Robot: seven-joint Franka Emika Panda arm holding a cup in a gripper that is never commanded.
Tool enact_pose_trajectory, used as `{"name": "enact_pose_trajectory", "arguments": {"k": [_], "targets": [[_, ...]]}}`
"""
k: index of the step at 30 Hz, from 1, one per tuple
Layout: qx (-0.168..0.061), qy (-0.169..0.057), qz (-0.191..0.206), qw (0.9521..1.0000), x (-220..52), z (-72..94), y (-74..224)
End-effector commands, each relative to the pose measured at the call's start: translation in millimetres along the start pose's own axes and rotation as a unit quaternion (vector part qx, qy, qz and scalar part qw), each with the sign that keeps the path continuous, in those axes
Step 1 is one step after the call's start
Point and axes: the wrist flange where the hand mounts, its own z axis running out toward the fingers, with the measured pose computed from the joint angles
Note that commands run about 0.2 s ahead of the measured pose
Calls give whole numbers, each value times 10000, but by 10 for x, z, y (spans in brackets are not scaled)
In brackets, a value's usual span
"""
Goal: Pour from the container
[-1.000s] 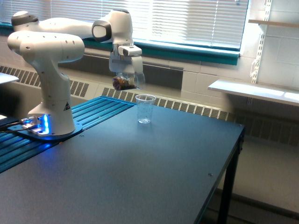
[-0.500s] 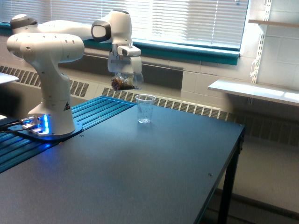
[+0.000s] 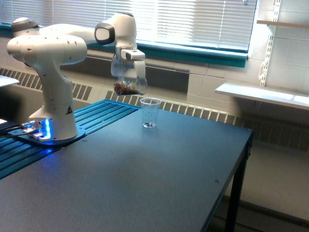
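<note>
Up above the far edge of the table, the white gripper (image 3: 129, 77) points out sideways, nearly level, its fingers clamped around the clear, rounded, bowl-like container (image 3: 129, 86), which carries a brown mass inside and is held in the air, touching nothing else. Below it and toward the exterior view's right stands a small clear tapered plastic cup (image 3: 150, 112) with faint markings, upright on the dark matte table top (image 3: 145, 179), apart from the container. Nothing stands between the two.

Beneath the gripper, toward the exterior view's left, a ribbed blue-lit panel (image 3: 91, 118) runs along the table. Farther that way stands the white arm's base (image 3: 50, 121), with glowing blue lights at its foot and a small dark triangular sticker on its side, too small to read.

Behind the gripper are white window blinds (image 3: 193, 21) over a teal sill (image 3: 193, 52), and a slotted radiator grille (image 3: 203, 112) lower down. Well off to the exterior view's right, white shelves (image 3: 260, 94) hang on a block wall.
</note>
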Motion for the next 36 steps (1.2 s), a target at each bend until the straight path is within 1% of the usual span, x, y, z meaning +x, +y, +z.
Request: {"name": "enact_pose_trajectory", "arguments": {"k": [1,17,30,36], "targets": [[-12,115,193,9997,-49,14,70],[-15,197,280,9994,-27,33,67],[-174,235,342,9990,34,-13,230],[-249,245,224,9991,135,-62,179]]}}
